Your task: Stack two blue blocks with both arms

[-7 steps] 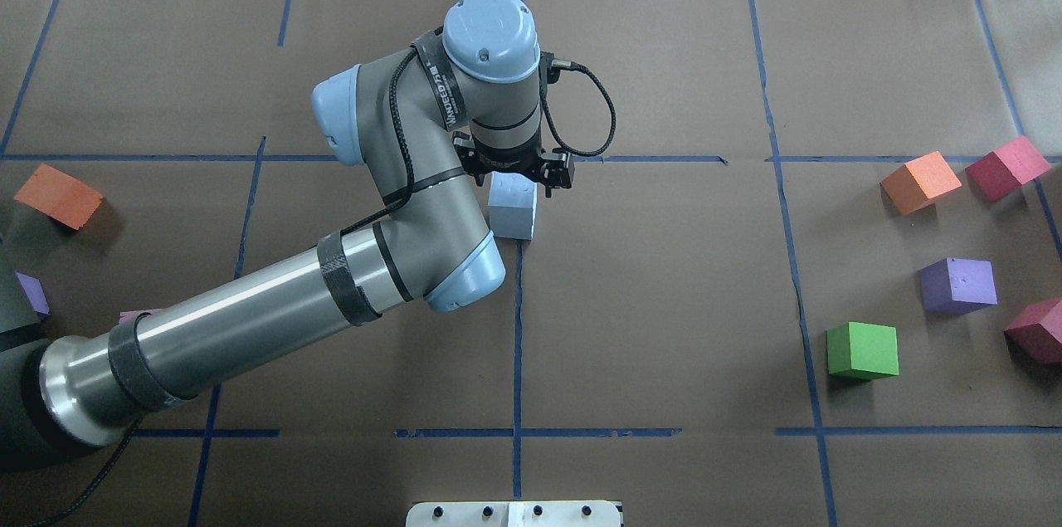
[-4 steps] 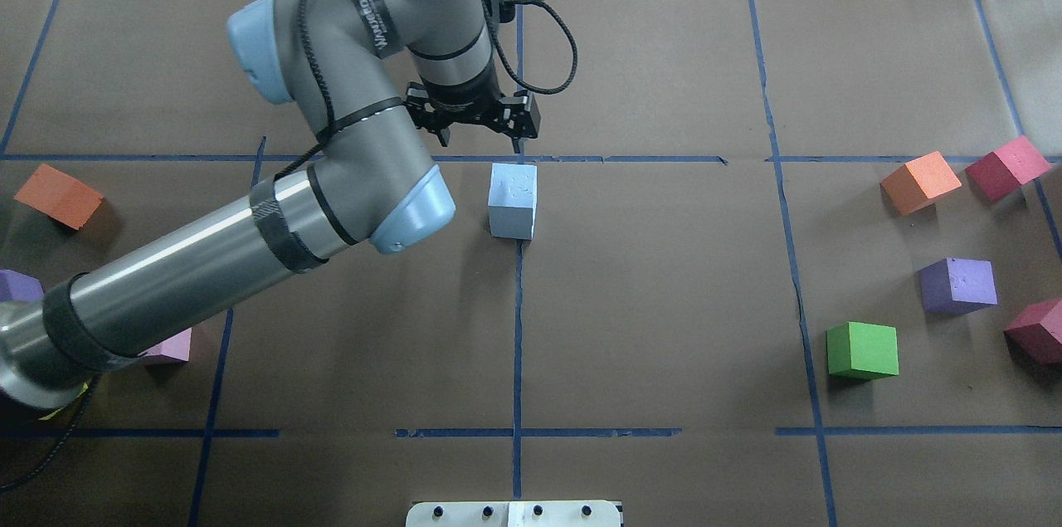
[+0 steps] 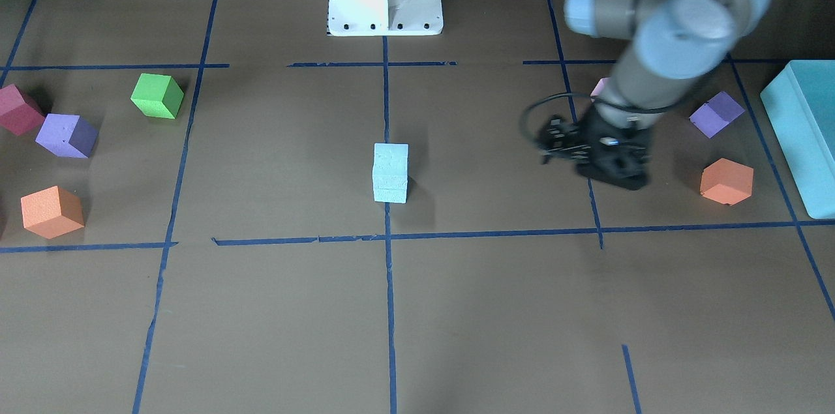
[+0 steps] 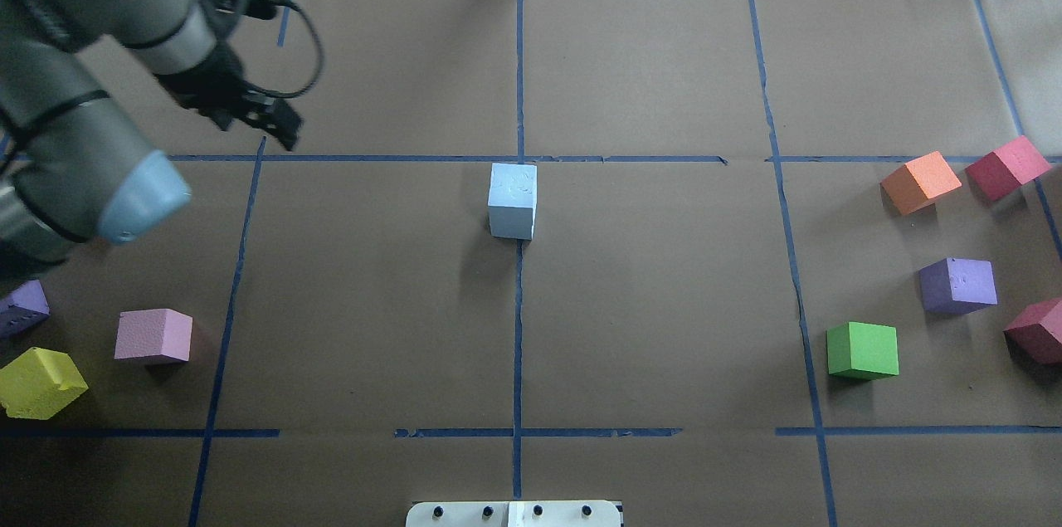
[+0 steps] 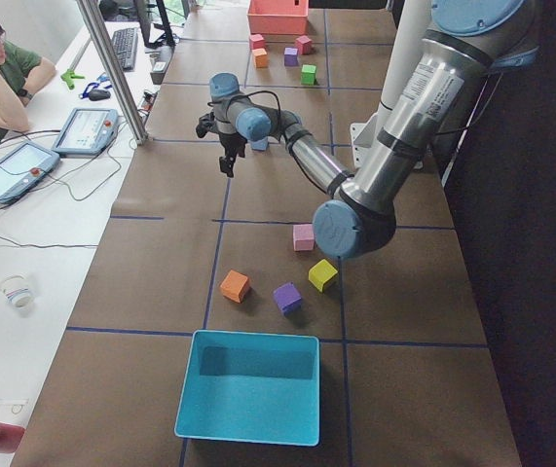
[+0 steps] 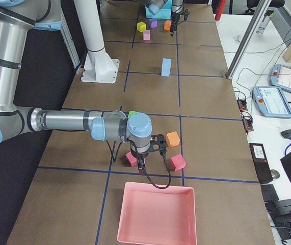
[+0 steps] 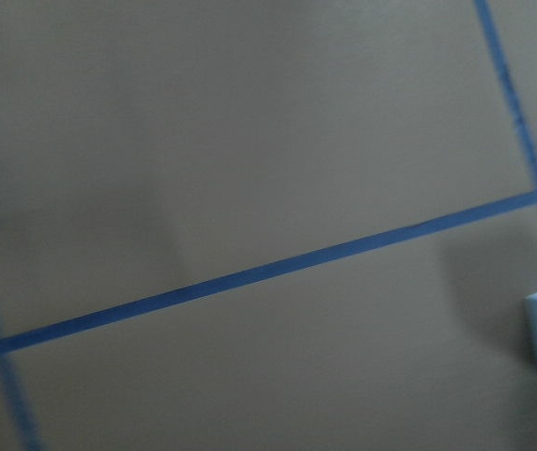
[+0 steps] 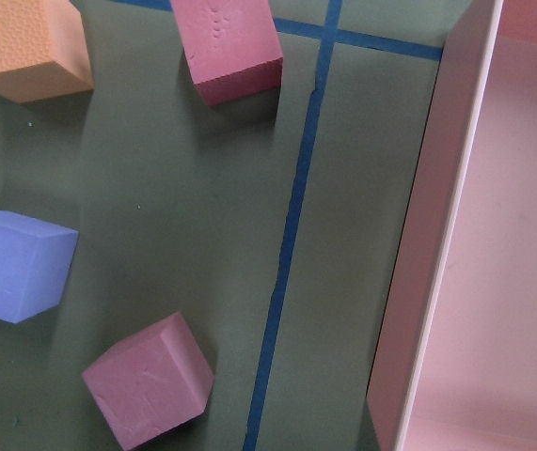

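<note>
The two blue blocks [image 3: 391,173] sit one on top of the other in the middle. The left gripper [image 4: 261,127] hangs at the upper left and holds nothing. Its jaws are apart, and the right gripper's [image 6: 142,164] too. A bump from an arm could knock the top block off. The green block [image 4: 863,350] at the right and the pink block [image 4: 153,336] at the lower left sit well apart from the tower.
</note>
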